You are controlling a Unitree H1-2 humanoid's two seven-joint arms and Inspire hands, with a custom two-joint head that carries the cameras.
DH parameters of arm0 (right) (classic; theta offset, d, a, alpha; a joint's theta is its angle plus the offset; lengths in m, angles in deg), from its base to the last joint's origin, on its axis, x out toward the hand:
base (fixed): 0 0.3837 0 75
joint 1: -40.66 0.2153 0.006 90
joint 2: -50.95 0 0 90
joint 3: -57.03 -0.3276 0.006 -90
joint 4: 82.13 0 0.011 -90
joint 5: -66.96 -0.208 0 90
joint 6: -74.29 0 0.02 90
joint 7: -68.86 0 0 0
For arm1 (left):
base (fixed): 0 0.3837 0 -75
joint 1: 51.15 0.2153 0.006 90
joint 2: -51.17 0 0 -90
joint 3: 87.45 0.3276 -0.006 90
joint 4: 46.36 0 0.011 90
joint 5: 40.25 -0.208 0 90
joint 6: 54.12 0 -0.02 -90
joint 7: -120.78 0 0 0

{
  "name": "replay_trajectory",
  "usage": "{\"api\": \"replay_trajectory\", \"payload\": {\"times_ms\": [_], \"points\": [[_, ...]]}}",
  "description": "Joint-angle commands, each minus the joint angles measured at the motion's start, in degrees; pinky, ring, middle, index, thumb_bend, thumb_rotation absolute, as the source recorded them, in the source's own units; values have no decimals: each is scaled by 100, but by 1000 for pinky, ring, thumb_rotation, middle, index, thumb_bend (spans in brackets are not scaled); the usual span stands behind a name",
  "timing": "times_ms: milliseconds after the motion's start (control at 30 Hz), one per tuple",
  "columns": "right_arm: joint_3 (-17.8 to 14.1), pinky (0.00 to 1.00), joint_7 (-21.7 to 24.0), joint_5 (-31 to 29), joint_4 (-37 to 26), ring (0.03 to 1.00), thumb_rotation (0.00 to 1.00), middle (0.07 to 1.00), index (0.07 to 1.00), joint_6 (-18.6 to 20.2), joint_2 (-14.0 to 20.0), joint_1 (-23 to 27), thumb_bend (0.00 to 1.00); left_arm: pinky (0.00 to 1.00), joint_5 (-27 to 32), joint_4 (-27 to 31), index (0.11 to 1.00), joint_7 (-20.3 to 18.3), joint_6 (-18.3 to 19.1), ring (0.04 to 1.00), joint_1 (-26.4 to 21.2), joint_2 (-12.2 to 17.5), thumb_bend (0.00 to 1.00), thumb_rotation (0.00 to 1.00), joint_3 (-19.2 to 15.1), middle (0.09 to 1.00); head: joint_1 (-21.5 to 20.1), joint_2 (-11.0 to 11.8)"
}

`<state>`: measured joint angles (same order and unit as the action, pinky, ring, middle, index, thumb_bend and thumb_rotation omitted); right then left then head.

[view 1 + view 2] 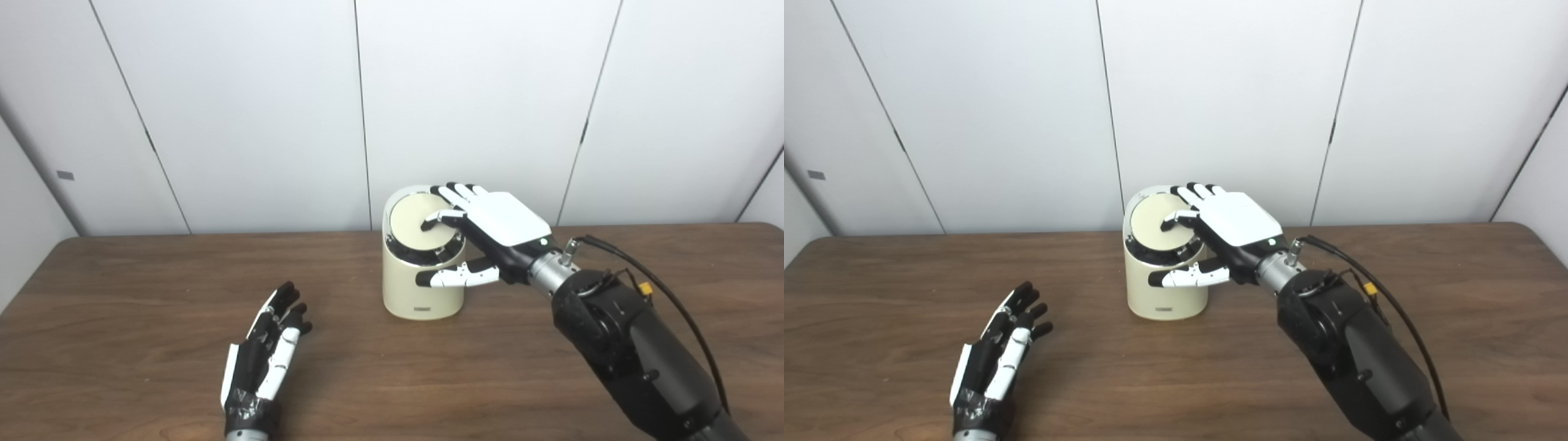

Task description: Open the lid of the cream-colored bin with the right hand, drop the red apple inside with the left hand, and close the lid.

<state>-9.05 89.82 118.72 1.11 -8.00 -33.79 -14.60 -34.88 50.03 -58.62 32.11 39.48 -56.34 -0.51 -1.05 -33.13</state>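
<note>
Both hands open: right hand (490,223) fingers on bin (421,288) lid (422,226), left hand (266,349) empty

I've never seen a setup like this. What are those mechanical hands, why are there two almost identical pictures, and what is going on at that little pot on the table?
You are looking through a humanoid robot's two head cameras, set side by side, so both pictures show one scene from slightly different spots. Its arms enter from the bottom edge. On the brown wooden table stands a cream-colored bin with a round lid. The right hand, white-backed with black and white fingers, lies over the lid, one fingertip on its top and the thumb beside the bin's front. It grips nothing; the lid looks shut or nearly so. The left hand is at the table's near left, fingers apart and empty. No apple shows anywhere in either picture. Behind the table is a plain white panelled wall.
</note>
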Motion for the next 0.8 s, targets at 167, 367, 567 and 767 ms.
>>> {"api": "replay_trajectory", "payload": {"times_ms": [167, 367, 567, 767], "points": [[267, 1000, 588, 315, 65, 1000, 895, 1000, 720, 49, 75, 56, 597, 789, -9, 257, 893, 12, -168, 866, -148, -28, 541, 557, 45, 889, 20, -41], [204, 1000, 482, 291, 76, 1000, 903, 1000, 756, 60, 5, 10, 610, 782, -62, 257, 895, 25, -183, 859, -157, -22, 531, 559, 63, 887, 25, -39], [-122, 1000, 293, 52, -199, 1000, 965, 1000, 837, 115, -53, 56, 613, 777, 9, 257, 893, 23, -141, 856, -179, -28, 540, 542, 70, 886, 29, -70], [-501, 1000, 585, -51, -750, 1000, 917, 1000, 887, 433, -31, 32, 577, 765, -4, 313, 886, 31, -154, 850, -153, -46, 525, 514, 124, 880, 50, -78]]}}
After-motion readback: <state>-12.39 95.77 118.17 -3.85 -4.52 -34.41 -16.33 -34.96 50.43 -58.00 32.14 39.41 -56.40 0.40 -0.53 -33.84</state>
